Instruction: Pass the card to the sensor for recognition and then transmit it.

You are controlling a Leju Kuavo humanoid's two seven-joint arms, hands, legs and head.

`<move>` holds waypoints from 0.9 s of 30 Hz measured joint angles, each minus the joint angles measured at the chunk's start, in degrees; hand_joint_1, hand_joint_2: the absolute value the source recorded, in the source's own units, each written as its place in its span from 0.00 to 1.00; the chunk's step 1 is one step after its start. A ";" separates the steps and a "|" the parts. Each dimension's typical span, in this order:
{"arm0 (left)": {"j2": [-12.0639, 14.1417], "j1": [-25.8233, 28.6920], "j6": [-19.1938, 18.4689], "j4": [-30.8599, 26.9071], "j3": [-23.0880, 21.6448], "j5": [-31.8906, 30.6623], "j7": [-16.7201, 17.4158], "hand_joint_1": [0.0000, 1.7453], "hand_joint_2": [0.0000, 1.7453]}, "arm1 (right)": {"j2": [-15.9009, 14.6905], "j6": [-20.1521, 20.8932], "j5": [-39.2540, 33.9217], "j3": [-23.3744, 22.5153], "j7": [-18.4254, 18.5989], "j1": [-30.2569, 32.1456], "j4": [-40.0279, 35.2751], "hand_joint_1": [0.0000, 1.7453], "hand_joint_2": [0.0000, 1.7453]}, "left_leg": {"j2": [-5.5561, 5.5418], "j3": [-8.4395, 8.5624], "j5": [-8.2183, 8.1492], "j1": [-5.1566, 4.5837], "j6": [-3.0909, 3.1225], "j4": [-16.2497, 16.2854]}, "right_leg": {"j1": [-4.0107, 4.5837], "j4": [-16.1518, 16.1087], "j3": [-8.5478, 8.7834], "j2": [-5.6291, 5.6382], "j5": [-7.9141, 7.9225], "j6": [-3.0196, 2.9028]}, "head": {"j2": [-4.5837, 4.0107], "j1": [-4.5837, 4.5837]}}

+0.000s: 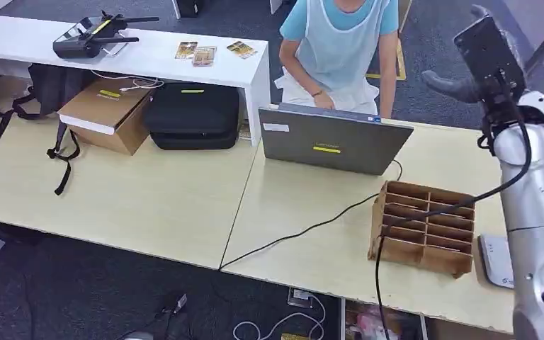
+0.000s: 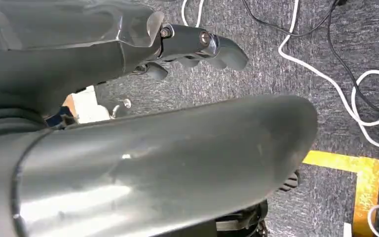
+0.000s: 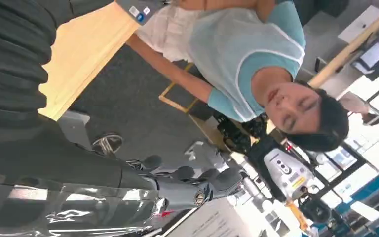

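Right hand (image 1: 483, 60) is riding high at the upper right of the head view, raised on its silver arm (image 1: 538, 205), thumb sticking out to the left. In the right wrist view the fingers (image 3: 197, 185) are stretching outward, slightly curled, with nothing visibly between them; reading it as open and empty, though the palm side is hidden.

Left hand (image 2: 192, 47) is hanging over grey carpet (image 2: 276, 74) in the left wrist view, fingers curling loosely with nothing in them. White cables (image 2: 335, 89) and a yellow floor marking (image 2: 360, 173) are lying on the carpet near it.

Card: cannot tell where it is; neither hand is showing one. Three small picture cards (image 1: 204, 53) are lying on the white table (image 1: 149, 53) at upper centre-left, well apart from both hands.

On the light wooden table (image 1: 149, 205) below the right hand, a cardboard compartment box (image 1: 423, 227) is sitting at lower right. A flat white device (image 1: 496, 261) is lying just beside it, at the arm's edge. A grey laptop (image 1: 333, 138) is standing open behind the box, a black cable (image 1: 304, 230) trailing off the table's front edge.

A person (image 1: 340, 49) in a pale apron is sitting behind the laptop.
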 joint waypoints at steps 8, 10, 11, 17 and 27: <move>-0.04 0.39 0.04 0.00 0.00 -0.42 0.00 0.00 0.00 | -1.01 2.38 -2.77 -0.42 0.35 0.01 0.31 0.00 1.00 | 0.00 0.00 0.00 0.00 0.00 0.00 | 0.00 -0.01 0.00 0.00 0.00 0.00 | 0.00 0.00; -0.07 0.39 0.04 0.00 0.00 -0.52 0.00 0.00 0.00 | -1.29 2.53 -3.19 -0.41 0.33 0.05 0.31 0.00 1.00 | 0.00 0.00 0.00 0.00 0.00 0.00 | 0.00 -0.01 0.00 0.00 0.00 0.00 | 0.00 0.00; -0.07 0.40 0.04 0.00 0.00 -0.57 0.00 0.00 0.00 | -1.42 2.55 -3.25 -0.42 0.33 0.07 0.31 0.00 1.00 | 0.00 0.00 0.00 0.00 0.00 0.00 | 0.00 -0.01 0.00 0.00 0.00 0.00 | 0.00 0.00; -0.31 0.39 0.17 0.00 0.00 -0.85 0.00 0.00 0.00 | -1.84 2.51 -3.36 -0.42 0.33 0.54 0.28 0.00 1.00 | 0.00 0.00 0.00 0.00 0.00 0.00 | 0.00 -0.01 0.00 0.00 0.00 0.00 | 0.00 0.00; -0.57 0.39 0.79 0.00 0.00 -0.98 0.00 0.00 0.00 | -1.86 2.51 -3.34 -0.37 0.44 0.98 0.24 0.00 1.00 | 0.00 0.00 0.00 0.00 0.00 0.00 | 0.00 -0.01 0.00 0.00 0.00 0.00 | 0.00 0.00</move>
